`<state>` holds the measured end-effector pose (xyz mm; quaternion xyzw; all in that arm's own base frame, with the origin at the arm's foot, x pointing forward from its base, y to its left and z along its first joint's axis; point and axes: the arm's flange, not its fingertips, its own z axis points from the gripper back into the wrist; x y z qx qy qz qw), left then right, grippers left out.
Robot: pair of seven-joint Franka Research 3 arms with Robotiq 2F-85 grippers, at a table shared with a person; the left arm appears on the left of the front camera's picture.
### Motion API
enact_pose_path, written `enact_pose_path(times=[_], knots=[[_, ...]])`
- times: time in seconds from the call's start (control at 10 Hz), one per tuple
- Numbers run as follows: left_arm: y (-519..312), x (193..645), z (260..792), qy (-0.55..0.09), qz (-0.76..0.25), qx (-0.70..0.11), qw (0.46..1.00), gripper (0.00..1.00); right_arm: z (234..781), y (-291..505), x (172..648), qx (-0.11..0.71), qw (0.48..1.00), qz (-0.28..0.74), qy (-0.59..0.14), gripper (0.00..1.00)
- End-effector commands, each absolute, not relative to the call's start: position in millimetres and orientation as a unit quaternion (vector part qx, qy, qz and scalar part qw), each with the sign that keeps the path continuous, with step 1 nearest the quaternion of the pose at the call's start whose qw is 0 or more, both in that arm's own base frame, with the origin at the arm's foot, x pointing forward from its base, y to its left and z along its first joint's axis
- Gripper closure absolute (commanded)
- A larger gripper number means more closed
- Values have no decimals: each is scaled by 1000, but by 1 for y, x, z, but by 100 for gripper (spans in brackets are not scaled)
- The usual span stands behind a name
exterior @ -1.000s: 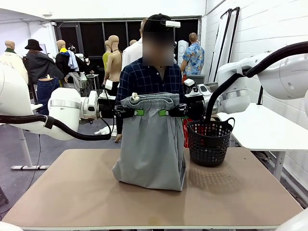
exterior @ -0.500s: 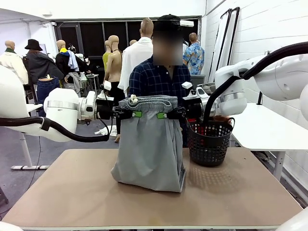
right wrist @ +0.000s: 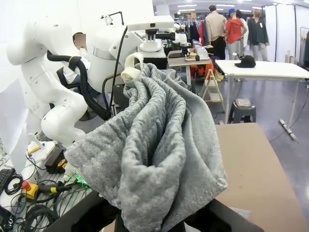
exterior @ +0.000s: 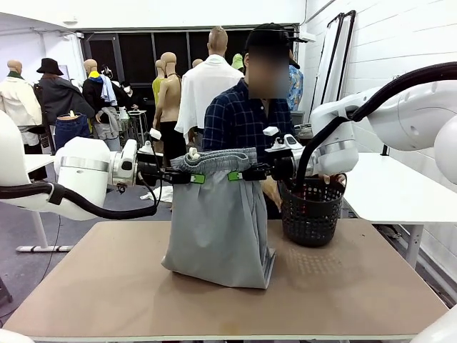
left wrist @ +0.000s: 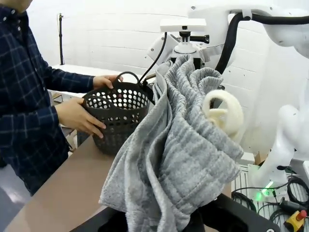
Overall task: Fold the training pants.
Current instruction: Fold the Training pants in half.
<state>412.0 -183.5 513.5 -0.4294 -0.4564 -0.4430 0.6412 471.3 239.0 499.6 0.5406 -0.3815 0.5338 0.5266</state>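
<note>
Fingers of left gripper (exterior: 197,178) and right gripper (exterior: 235,176) pinch pants (exterior: 218,229) waistband, hem on table (exterior: 107,286); person's hands (left wrist: 79,116) hold basket (exterior: 311,211) at 3 o'clock.

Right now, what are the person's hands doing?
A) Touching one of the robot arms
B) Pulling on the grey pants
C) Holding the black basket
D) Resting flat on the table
C: in the left wrist view both of the person's hands grip the black basket at its side and rim, clear of the training pants hanging beside it.
</note>
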Motion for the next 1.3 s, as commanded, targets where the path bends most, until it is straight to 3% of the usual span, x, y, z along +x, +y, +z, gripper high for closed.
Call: enact_pose_path(times=[0.0, 0.6, 1.2], knots=[[-175, 428, 510, -446, -424, -436, 656, 100, 514, 239, 488, 543, 539, 530, -366, 100], [-180, 490, 540, -464, -438, -409, 653, 100, 545, 257, 540, 511, 527, 568, -371, 100], [-198, 538, 609, -520, -442, -348, 643, 100, 615, 274, 593, 474, 472, 615, -418, 100]])
